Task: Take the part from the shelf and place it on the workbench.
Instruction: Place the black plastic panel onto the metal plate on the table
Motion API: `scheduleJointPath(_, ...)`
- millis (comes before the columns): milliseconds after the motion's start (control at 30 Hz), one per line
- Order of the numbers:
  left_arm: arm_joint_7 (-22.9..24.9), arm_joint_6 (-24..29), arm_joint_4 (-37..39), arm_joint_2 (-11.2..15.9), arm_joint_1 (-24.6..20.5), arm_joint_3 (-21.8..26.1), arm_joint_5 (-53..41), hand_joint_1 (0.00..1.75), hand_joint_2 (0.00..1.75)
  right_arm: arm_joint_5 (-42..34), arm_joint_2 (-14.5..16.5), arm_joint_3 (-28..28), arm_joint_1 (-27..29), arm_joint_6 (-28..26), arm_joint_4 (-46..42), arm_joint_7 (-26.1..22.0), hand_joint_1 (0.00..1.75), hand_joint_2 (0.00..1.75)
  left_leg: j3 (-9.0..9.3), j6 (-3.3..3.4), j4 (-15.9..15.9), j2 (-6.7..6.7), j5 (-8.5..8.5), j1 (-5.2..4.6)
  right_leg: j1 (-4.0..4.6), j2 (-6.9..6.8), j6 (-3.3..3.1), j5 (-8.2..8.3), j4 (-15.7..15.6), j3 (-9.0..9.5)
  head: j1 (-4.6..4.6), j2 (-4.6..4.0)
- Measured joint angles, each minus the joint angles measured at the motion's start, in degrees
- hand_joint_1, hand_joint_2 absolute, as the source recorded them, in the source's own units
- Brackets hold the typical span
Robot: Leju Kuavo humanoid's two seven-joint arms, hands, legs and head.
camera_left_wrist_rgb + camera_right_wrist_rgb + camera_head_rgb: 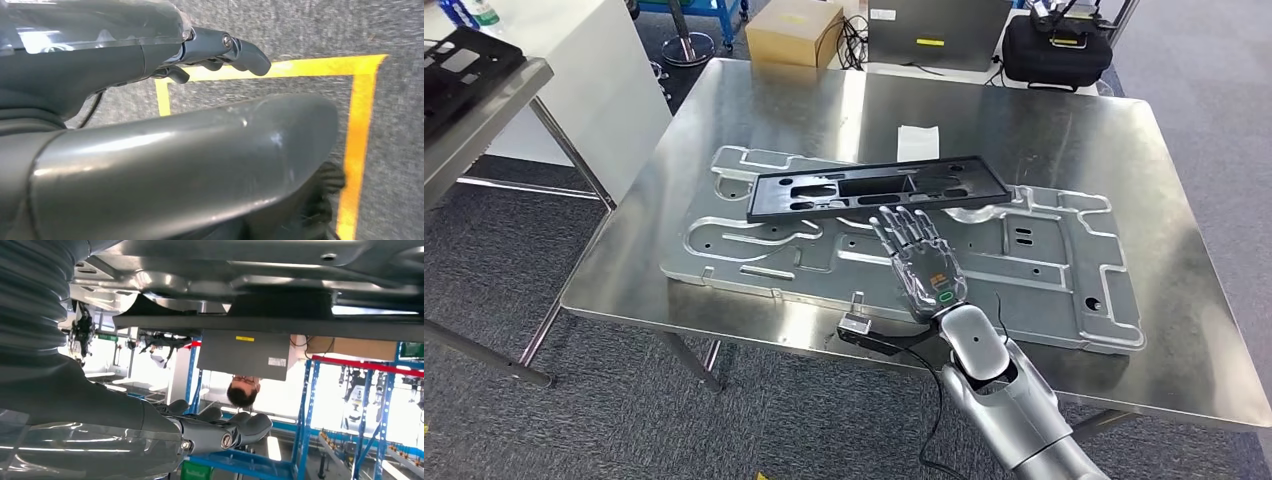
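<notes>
The black plastic part [879, 187], a long flat frame with cut-outs, lies on a large stamped metal plate [1044, 260] on the steel workbench [1024, 120]. My right hand [921, 258] hovers over the plate just on the near side of the part. Its fingers are spread and straight, the tips close to the part's near edge, and it holds nothing. The right wrist view has the same hand [220, 432] with the part's dark edge [270, 322] beyond it. My left hand [220, 50] hangs over the grey floor, holding nothing.
A white slip [917, 141] lies behind the part. A small bracket with a cable [856, 322] sits on my right wrist, above the bench's near edge. The shelf [484, 95] at far left carries another black part [464, 65]. A cardboard box [792, 32] and black case [1056, 45] stand behind. A person [243, 390] stands beyond.
</notes>
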Motion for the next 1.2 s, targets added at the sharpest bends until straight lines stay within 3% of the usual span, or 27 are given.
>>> scheduleJointPath(100, 0.0, 0.03, 0.02, -0.1, -0.01, 0.01, 0.03, 0.0, 0.0, -0.02, -0.03, -0.03, 0.16, -0.56, -0.05, 0.02, 0.0, 1.75, -0.44, 1.39, -1.06, 0.09, 0.75, -0.17, -0.16, 0.07, 1.14, 0.9, -0.01, -0.27, -0.29, -0.01)
scheduleJointPath(133, 0.01, 0.06, 0.03, -0.16, -0.04, 0.01, 0.05, 0.0, 0.0, -0.04, -0.06, -0.05, 0.26, -0.79, -0.05, 0.04, 0.0, 1.75, -0.91, 1.93, -1.19, 0.22, 1.41, -0.09, -0.23, 0.19, 1.48, -0.13, 0.62, -0.65, -0.21, 0.0)
scheduleJointPath(200, 0.01, 0.1, 0.04, -0.26, -0.1, 0.02, 0.08, 0.0, 0.0, -0.08, -0.13, -0.09, 0.51, -1.16, -0.1, 0.1, 0.0, 1.75, -2.34, 2.7, -1.4, 0.51, 2.94, 0.06, -0.45, 0.44, 2.1, -5.35, 5.06, -2.23, 0.0, 0.0)
scheduleJointPath(267, 0.01, 0.14, 0.04, -0.26, -0.1, 0.02, 0.09, 0.0, 0.0, -0.09, -0.14, -0.09, 0.84, -1.34, -0.16, 0.14, 0.0, 1.75, -4.32, 2.91, -1.32, 0.57, 4.48, -0.02, -0.54, 0.46, 2.56, -10.57, 12.37, -4.01, 0.12, 0.01)
scheduleJointPath(300, 0.01, 0.15, 0.04, -0.26, -0.08, 0.02, 0.1, 0.0, 0.0, -0.09, -0.14, -0.09, 1.05, -1.43, -0.17, 0.15, 0.0, 1.75, -5.39, 2.88, -1.25, 0.58, 5.24, -0.06, -0.57, 0.46, 2.67, -11.31, 15.1, -4.2, 0.11, 0.0)
scheduleJointPath(333, 0.01, 0.15, 0.04, -0.27, -0.08, 0.02, 0.12, 0.0, 0.0, -0.09, -0.14, -0.09, 1.24, -1.61, -0.19, 0.16, 0.0, 1.75, -6.44, 2.81, -1.17, 0.58, 5.95, -0.1, -0.56, 0.46, 2.66, -10.69, 16.16, -3.51, 0.12, 0.0)
scheduleJointPath(367, 0.02, 0.16, 0.04, -0.27, -0.07, 0.03, 0.14, 0.0, 0.0, -0.08, -0.14, -0.09, 1.37, -1.86, -0.24, 0.21, 0.0, 1.75, -7.4, 2.71, -1.07, 0.58, 6.62, -0.16, -0.53, 0.47, 2.5, -9.22, 15.24, -1.83, 0.12, 0.0)
scheduleJointPath(400, 0.03, 0.16, 0.04, -0.29, -0.08, 0.04, 0.16, 0.0, 0.0, -0.05, -0.14, -0.09, 1.47, -2.2, -0.38, 0.31, 0.0, 1.31, -8.25, 2.61, -0.98, 0.57, 7.26, -0.22, -0.42, 0.5, 2.15, -7.79, 12.4, 0.9, 0.12, 0.0)
scheduleJointPath(433, 0.07, 0.2, 0.04, -0.39, -0.08, 0.05, 0.25, 0.0, 0.0, -0.03, -0.14, -0.1, 1.56, -2.65, -0.72, 0.46, 0.0, 0.87, -8.91, 2.44, -0.88, 0.56, 7.86, -0.32, -0.22, 0.52, 1.6, -7.36, 8.16, 4.41, 0.11, 0.0)
scheduleJointPath(500, 0.15, 0.34, 0.04, -0.59, -0.05, 0.15, 0.51, 0.0, 0.0, -0.01, -0.06, -0.19, 2.15, -3.91, -2.01, 0.94, 0.0, 0.0, -9.55, 1.98, -0.92, 0.54, 9.01, -0.4, 0.2, 0.46, 0.7, -8.3, 0.28, 9.96, 0.04, 0.0)
scheduleJointPath(533, 0.19, 0.44, 0.04, -0.67, -0.03, 0.25, 0.69, 0.0, 0.0, -0.02, 0.0, -0.3, 2.69, -4.74, -2.82, 1.21, 0.0, 0.0, -9.6, 1.64, -1.09, 0.53, 9.59, -0.34, 0.41, 0.41, 0.38, -8.84, -1.8, 11.18, 0.15, 0.01)
scheduleJointPath(600, 0.27, 0.73, 0.04, -0.68, 0.06, 0.5, 0.98, 0.0, 0.0, -0.05, 0.13, -0.57, 4.5, -6.38, -4.64, 1.73, 0.0, 0.0, -9.64, 0.9, -1.55, 0.45, 10.55, -0.11, 0.48, 0.25, -0.15, -7.9, -2.72, 10.95, 0.44, 0.0)
scheduleJointPath(633, 0.33, 0.9, 0.04, -0.67, 0.15, 0.68, 1.13, 0.0, 0.0, -0.07, 0.2, -0.71, 5.73, -7.23, -5.83, 2.01, 0.0, 0.0, -9.95, 0.58, -1.2, 0.37, 9.89, -0.05, 0.37, 0.12, -0.58, -7.17, -3.01, 10.55, 0.54, -0.01)
scheduleJointPath(667, 0.41, 1.07, 0.04, -0.67, 0.26, 0.89, 1.26, 0.0, 0.0, -0.07, 0.32, -0.83, 7.16, -8.0, -7.21, 2.26, 0.0, 0.0, -10.47, 0.32, 0.08, 0.28, 8.07, -0.01, 0.21, -0.02, -1.03, -6.33, -3.27, 9.99, 0.41, -0.01)
scheduleJointPath(700, 0.47, 1.22, 0.04, -0.67, 0.39, 1.09, 1.38, 0.0, 0.0, -0.07, 0.44, -0.95, 8.66, -8.79, -8.72, 2.47, 0.0, 0.0, -11.19, 0.1, 2.48, 0.21, 5.2, 0.05, 0.04, -0.16, -1.36, -5.52, -3.43, 9.26, 0.26, -0.01)
scheduleJointPath(767, 0.54, 1.33, 0.05, -0.71, 0.54, 1.37, 1.64, 0.0, 0.0, 0.02, 0.59, -1.28, 11.58, -10.11, -11.45, 2.74, 0.0, 0.0, -12.58, -0.38, 9.73, 0.21, -0.8, 0.2, 0.06, -0.23, -1.61, -4.13, -3.17, 7.35, 0.01, -0.01)
scheduleJointPath(800, 0.54, 1.37, 0.05, -0.74, 0.57, 1.45, 1.79, 0.0, 0.0, 0.21, 0.6, -1.51, 13.13, -10.83, -12.64, 2.86, 0.0, 0.44, -12.8, -0.63, 13.02, 0.22, -2.06, 0.3, 0.05, -0.28, -1.51, -3.5, -2.92, 6.27, 0.0, -0.01)
scheduleJointPath(833, 0.54, 1.44, 0.05, -0.77, 0.58, 1.56, 1.96, 0.0, 0.0, 0.59, 0.6, -1.83, 14.81, -11.76, -13.91, 2.97, 0.0, 0.87, -12.4, -0.85, 15.09, 0.24, -1.92, 0.41, 0.03, -0.37, -1.38, -2.91, -2.59, 5.16, -0.01, -0.01)
scheduleJointPath(867, 0.54, 1.54, 0.05, -0.79, 0.58, 1.71, 2.13, 0.0, 0.0, 1.08, 0.6, -2.23, 16.59, -12.73, -15.25, 3.06, 0.0, 1.31, -11.1, -1.02, 15.28, 0.25, -0.56, 0.53, -0.02, -0.47, -1.19, -2.39, -2.15, 4.03, -0.01, -0.01)
scheduleJointPath(900, 0.54, 1.68, 0.05, -0.8, 0.61, 1.88, 2.28, 0.0, 0.0, 1.58, 0.6, -2.67, 18.35, -13.6, -16.63, 3.1, 0.0, 1.31, -8.81, -1.13, 13.54, 0.25, 1.0, 0.67, -0.08, -0.53, -0.97, -1.94, -1.61, 2.88, -0.01, -0.01)
scheduleJointPath(933, 0.54, 1.84, 0.04, -0.81, 0.61, 2.06, 2.42, 0.0, 0.0, 2.03, 0.6, -3.15, 19.97, -14.23, -18.03, 3.1, 0.0, 0.87, -5.76, -1.16, 10.06, 0.21, 1.44, 0.8, -0.13, -0.55, -0.7, -1.54, -0.96, 1.84, -0.03, 0.0)
scheduleJointPath(1000, 0.51, 2.1, 0.04, -0.82, 0.58, 2.42, 2.65, 0.0, 0.0, 2.51, 0.58, -4.12, 22.81, -14.63, -20.35, 3.1, 0.0, 0.0, -0.24, -0.8, 2.29, 0.05, -0.06, 0.68, -0.1, -0.47, -0.04, -0.86, 0.17, 0.4, 0.03, 0.0)
scheduleJointPath(1033, 0.5, 2.2, 0.04, -0.86, 0.57, 2.6, 2.81, 0.0, 0.0, 2.47, 0.57, -4.61, 24.22, -14.83, -21.34, 3.1, 0.0, 0.0, 1.08, -0.45, 0.03, -0.02, -1.14, 0.51, -0.05, -0.44, 0.34, -0.48, 0.43, 0.14, 0.01, -0.01)
scheduleJointPath(1100, 0.45, 2.34, 0.05, -1.0, 0.66, 2.97, 3.21, 0.0, 0.0, 1.36, 0.54, -5.67, 27.47, -15.56, -22.91, 3.01, 0.0, 0.0, 1.08, 0.61, -0.79, -0.01, -0.91, 0.28, -0.12, -0.39, 1.15, 0.34, 0.37, 0.11, -0.05, -0.01)
scheduleJointPath(1133, 0.43, 2.38, 0.05, -1.13, 0.7, 3.14, 3.38, 0.0, 0.0, 0.48, 0.48, -6.19, 29.3, -16.01, -23.5, 2.9, 0.0, 0.44, 0.78, 1.16, -0.94, 0.12, -0.38, 0.31, -0.27, -0.24, 1.52, -0.07, 0.65, -0.06, -0.12, 0.0)
scheduleJointPath(1167, 0.4, 2.4, 0.05, -1.22, 0.74, 3.33, 3.51, 0.0, 0.0, -0.32, 0.42, -6.66, 31.0, -16.34, -23.97, 2.76, 0.0, 0.87, 0.27, 1.74, -1.11, 0.25, 0.29, 0.37, -0.41, -0.05, 1.83, -1.58, 1.61, -0.48, -0.02, 0.0)
scheduleJointPath(1200, 0.39, 2.42, 0.05, -1.32, 0.81, 3.51, 3.63, 0.0, 0.0, -0.91, 0.35, -7.05, 32.36, -16.6, -24.34, 2.63, 0.0, 1.31, -0.44, 2.18, -1.25, 0.42, 1.04, 0.46, -0.52, 0.17, 2.1, -4.12, 3.55, -1.13, 0.11, 0.0)
